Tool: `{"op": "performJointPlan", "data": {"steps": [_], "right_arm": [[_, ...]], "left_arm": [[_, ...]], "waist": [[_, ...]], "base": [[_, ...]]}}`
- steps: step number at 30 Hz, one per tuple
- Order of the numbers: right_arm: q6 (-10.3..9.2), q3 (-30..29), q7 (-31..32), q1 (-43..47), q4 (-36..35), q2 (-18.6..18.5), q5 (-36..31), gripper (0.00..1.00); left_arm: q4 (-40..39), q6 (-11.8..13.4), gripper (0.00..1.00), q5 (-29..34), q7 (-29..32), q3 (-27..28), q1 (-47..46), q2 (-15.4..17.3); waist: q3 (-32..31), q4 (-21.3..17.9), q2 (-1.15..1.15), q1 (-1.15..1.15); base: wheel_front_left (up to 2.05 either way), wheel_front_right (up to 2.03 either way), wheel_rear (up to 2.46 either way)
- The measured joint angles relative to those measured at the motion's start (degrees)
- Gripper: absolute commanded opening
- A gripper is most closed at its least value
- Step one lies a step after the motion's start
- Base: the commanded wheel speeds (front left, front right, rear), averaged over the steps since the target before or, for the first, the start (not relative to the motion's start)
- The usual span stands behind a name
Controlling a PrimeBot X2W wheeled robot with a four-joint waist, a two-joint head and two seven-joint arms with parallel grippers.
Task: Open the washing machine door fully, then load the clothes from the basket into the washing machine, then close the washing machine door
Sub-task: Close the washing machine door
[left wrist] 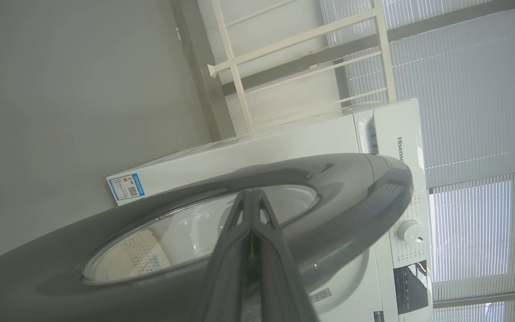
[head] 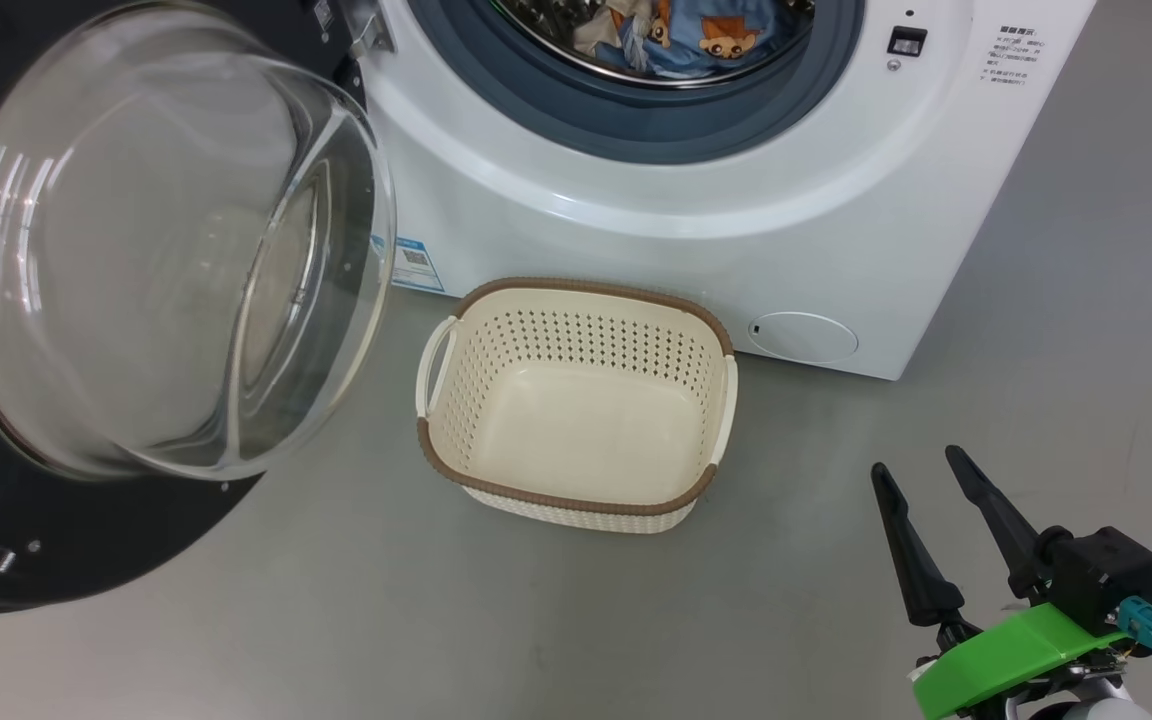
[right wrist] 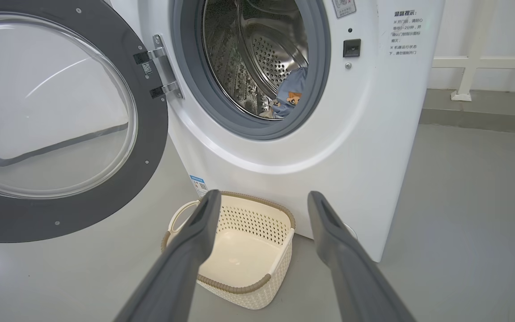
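The washing machine door (head: 86,540) stands swung wide at the left, its clear glass bowl facing me. Light-blue bear-print clothes (head: 726,40) lie inside the steel drum of the white washing machine (head: 686,250). On the floor in front, the cream basket (head: 576,290) holds nothing. My right gripper (head: 918,462) hovers open and empty to the right of the basket. The right wrist view shows my right gripper (right wrist: 263,195) to the right of the basket (right wrist: 235,286), with the clothes (right wrist: 293,89) in the drum. My left gripper (left wrist: 251,193) is shut, its tips over the door's (left wrist: 351,179) outer face; I cannot tell if they touch.
Grey floor (head: 1036,350) spreads to the right of the machine. A round white flap (head: 802,337) sits low on the machine's front. A white rail frame (left wrist: 284,44) and window blinds (left wrist: 463,89) stand behind the machine.
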Motion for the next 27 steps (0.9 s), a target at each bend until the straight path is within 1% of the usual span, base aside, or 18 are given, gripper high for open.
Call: {"op": "performJointPlan", "data": {"steps": [5, 8, 10, 14, 27], "right_arm": [[0.00, 0.11, -0.07, 0.01, 0.38, -0.03, 0.01, 1.00], [0.00, 0.18, -0.31, 0.01, 0.82, -0.04, 0.08, 1.00], [0.00, 0.18, -0.41, 0.02, 1.07, -0.03, 0.10, 1.00], [0.00, 0.18, -0.54, 0.04, 1.65, 0.00, 0.16, 1.00], [0.00, 0.45, -1.12, 0.11, 2.60, 0.73, 0.67, 1.00]], "left_arm": [[-2.15, 1.43, 0.00, -0.19, 2.60, -1.16, 1.92, -0.96], [-3.49, 1.97, 0.00, -2.16, 4.10, -1.14, 2.99, -1.83], [-4.60, 1.98, 0.00, -3.08, 5.47, -1.16, 3.80, -2.33], [-6.50, 2.27, 0.00, -6.44, 8.05, -0.58, 4.83, -4.33], [-14.44, 4.01, 0.00, -10.47, 13.59, -1.93, 8.12, -8.80]], "waist": [[-0.29, -0.05, 0.00, 0.00], [-0.65, -0.20, 0.00, 0.00], [-0.94, -0.29, 0.00, 0.00], [-1.56, -0.41, 0.00, 0.00], [-2.94, -1.21, 0.00, 0.00]], "base": [[0.00, 0.00, 0.00], [0.00, 0.00, 0.00], [0.00, 0.00, 0.00], [0.00, 0.00, 0.00], [0.00, 0.00, 0.00]]}}
